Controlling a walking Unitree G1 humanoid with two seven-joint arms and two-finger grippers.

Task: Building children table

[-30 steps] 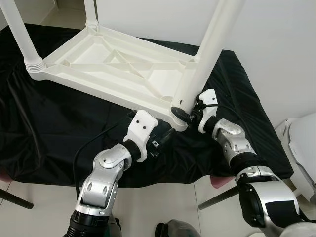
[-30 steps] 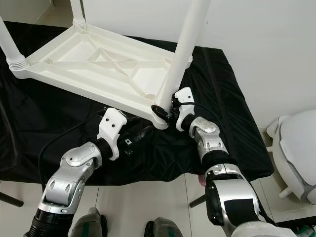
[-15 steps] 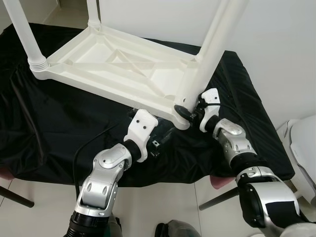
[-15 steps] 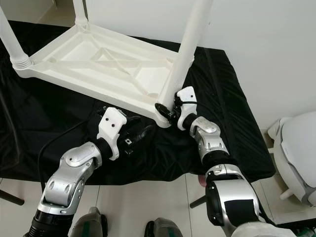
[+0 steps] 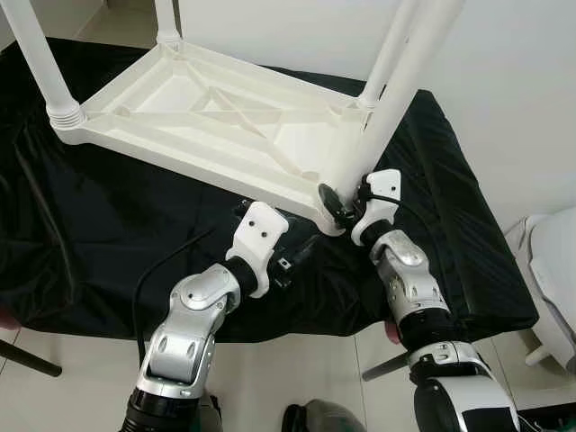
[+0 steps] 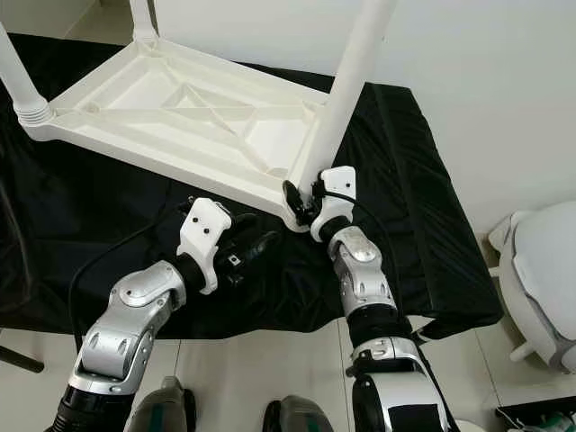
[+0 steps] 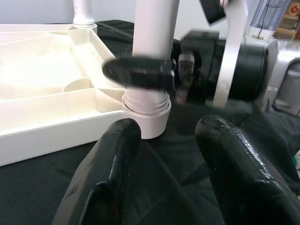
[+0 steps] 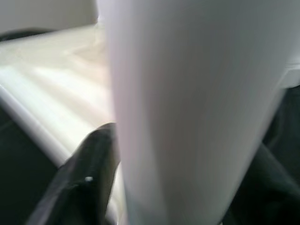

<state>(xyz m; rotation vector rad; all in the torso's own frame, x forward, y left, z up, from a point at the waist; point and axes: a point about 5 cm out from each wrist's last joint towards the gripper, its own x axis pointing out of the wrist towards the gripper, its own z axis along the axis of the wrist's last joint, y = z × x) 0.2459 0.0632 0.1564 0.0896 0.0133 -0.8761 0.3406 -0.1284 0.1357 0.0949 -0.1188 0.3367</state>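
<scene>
A white plastic children's table point(image 5: 207, 117) lies upside down on a black cloth point(image 5: 90, 225), its legs pointing up. The near leg point(image 5: 382, 99) stands in the corner socket closest to the robot. The right gripper point(image 5: 337, 200) clamps the base of that leg just above the socket, one black finger point(image 8: 89, 183) pressed against its white side. The left gripper point(image 7: 164, 154) hovers low over the cloth just in front of the same corner, its two fingers point(image 7: 110, 178) spread apart and holding nothing. A black cable point(image 5: 166, 261) trails along the left arm. A white chair point(image 5: 553, 261) stands on the tiled floor point(image 5: 54, 396) to the right.
</scene>
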